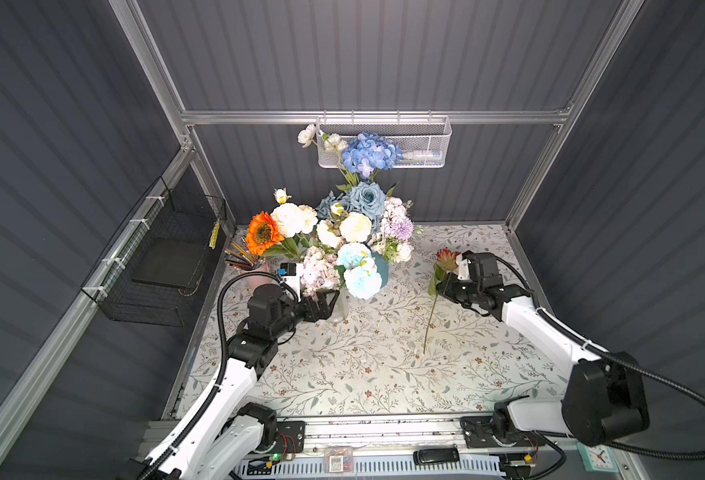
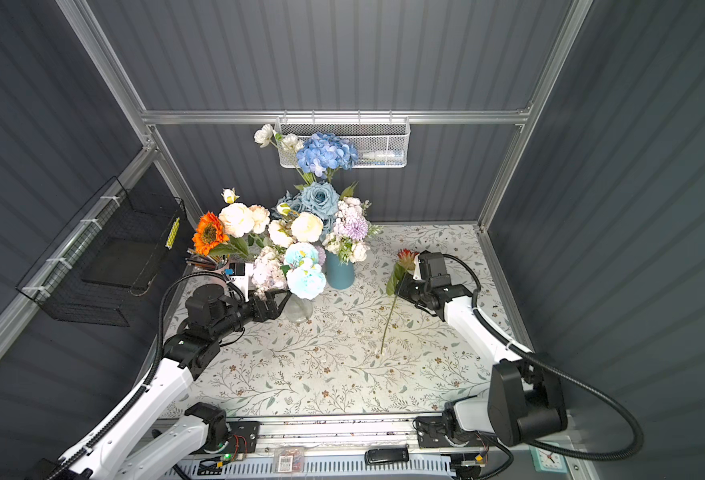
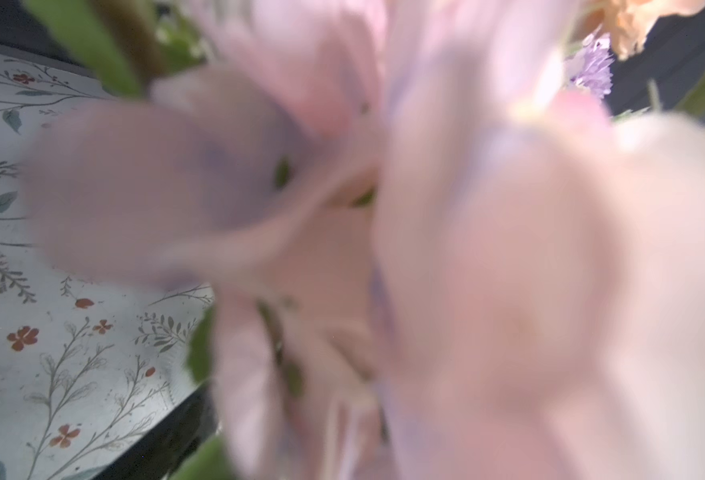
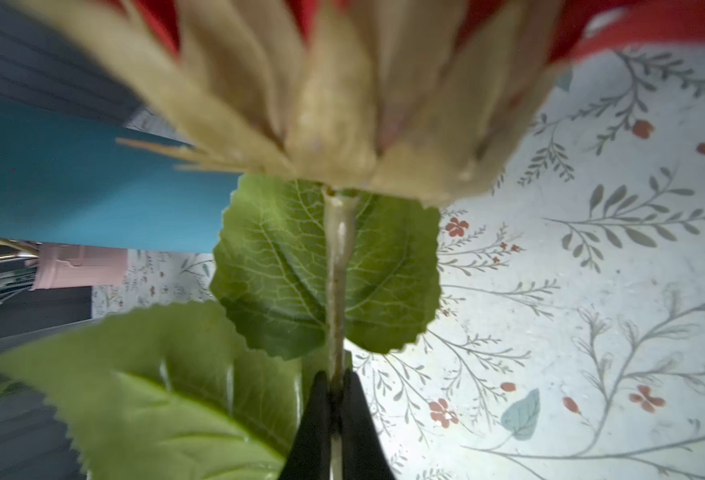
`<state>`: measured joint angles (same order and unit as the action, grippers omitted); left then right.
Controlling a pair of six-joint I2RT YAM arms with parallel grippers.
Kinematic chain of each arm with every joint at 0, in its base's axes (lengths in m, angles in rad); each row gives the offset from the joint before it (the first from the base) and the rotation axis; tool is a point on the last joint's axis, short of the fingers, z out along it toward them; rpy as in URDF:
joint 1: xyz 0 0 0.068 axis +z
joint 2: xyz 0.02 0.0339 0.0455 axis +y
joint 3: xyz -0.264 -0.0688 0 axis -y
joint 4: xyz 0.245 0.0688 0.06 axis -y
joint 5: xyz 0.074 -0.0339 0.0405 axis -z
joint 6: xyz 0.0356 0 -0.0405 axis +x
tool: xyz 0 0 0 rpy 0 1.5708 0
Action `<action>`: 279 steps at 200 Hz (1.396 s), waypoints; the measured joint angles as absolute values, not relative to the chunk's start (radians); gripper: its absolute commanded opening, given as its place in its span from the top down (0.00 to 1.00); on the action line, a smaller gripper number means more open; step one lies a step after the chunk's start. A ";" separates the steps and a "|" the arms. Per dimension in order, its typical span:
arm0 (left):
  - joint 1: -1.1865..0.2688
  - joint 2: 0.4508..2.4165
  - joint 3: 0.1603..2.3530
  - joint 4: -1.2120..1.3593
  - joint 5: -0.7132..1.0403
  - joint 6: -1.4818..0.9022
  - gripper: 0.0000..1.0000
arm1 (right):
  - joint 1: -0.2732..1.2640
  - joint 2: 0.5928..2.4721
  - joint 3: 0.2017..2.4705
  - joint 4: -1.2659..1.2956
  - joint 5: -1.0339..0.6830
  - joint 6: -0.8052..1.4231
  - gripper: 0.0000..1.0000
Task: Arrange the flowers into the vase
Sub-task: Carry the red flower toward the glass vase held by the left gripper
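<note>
Grips the red flower [image 1: 446,258] [image 2: 406,257] with the right gripper [image 1: 444,286] [image 2: 400,286], jaws pressed together on the green stem just under the leaves. Shows this plainly in the right wrist view: black fingertips [image 4: 313,428] pinched on the stem, two green leaves above them, then the pale back of the bloom. Holds that flower at the right of the table, well apart from the other flowers, head toward the far side, stem slanting down and nearer toward the floral table covering [image 1: 363,365]. Cannot tell whether the stem's end touches the covering.

Places the left gripper [image 1: 332,305] [image 2: 283,305] at the left, jaws spread wide, just beside the clear glass vase [image 1: 341,311] [image 2: 299,311], on its left. Cannot tell whether touching. In the left wrist view, mostly blurred pink and lilac petals and a strip of the covering.

In the far middle of the table, a crowded bouquet over the glass vase and a blue vase [image 1: 382,272] [image 2: 339,275] just right of it and farther back:
- orange sunflower [image 1: 263,232] at the left
- cream blossoms [image 1: 355,226] in the middle
- dusty-blue roses [image 1: 367,198] behind them
- blue hydrangea [image 1: 369,154] highest and farthest, in front of a white mesh basket [image 1: 425,160] on the far rail
- lilac blossoms [image 1: 400,226] at the right
- aqua blossoms [image 1: 359,272] nearest, above the glass vase

Left of the bouquet, a pink pencil cup [image 1: 255,276]. On the left wall, a black wire basket [image 1: 155,266].
</note>
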<state>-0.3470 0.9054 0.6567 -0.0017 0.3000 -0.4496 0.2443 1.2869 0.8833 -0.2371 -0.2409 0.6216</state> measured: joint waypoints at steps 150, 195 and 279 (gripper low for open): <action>-0.347 0.909 0.818 -0.062 0.266 -0.343 0.00 | 0.542 0.986 0.717 0.241 -0.096 0.469 1.00; -0.347 0.736 0.764 -0.184 0.251 -0.336 0.00 | 0.542 0.992 0.678 0.312 -0.078 0.446 1.00; -0.347 0.572 0.486 -0.194 0.287 -0.423 0.00 | 0.542 1.060 0.660 0.332 -0.081 0.467 1.00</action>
